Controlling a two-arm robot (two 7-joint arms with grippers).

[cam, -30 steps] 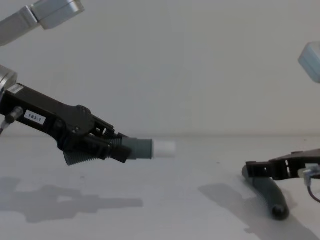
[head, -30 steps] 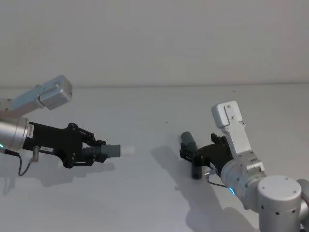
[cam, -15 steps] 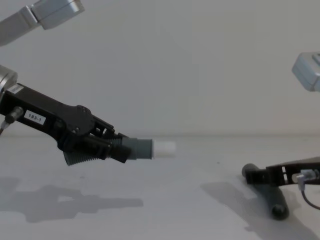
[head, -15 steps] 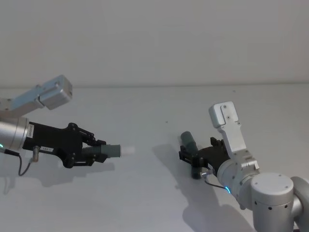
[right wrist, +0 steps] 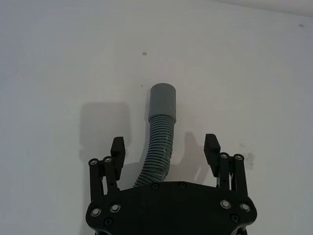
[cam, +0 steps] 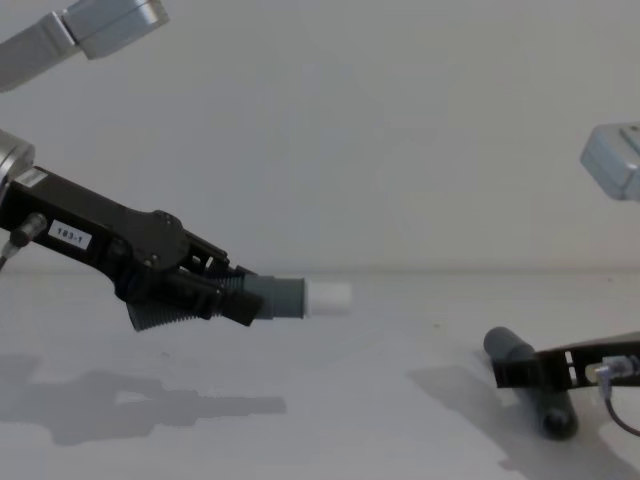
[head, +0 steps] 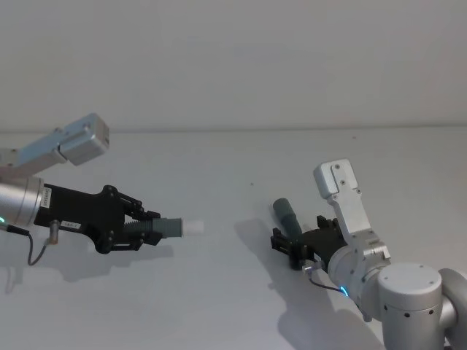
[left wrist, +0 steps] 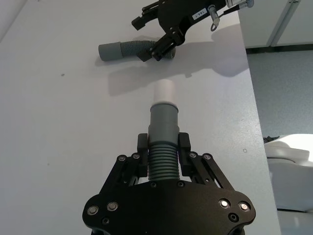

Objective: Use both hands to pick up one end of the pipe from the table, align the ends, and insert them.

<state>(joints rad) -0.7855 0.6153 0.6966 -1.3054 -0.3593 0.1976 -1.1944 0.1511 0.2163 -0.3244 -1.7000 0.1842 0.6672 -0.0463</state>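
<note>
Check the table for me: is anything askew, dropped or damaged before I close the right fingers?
Nothing stands out. The left gripper holds the white-tipped piece clear of the table. The socket piece lies intact on the table between the right gripper's open fingers, not yet gripped.

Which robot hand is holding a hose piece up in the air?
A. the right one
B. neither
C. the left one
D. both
C: the left gripper is shut on the white-tipped piece above the table, while the other piece lies on the table with the right gripper open around it.
</note>
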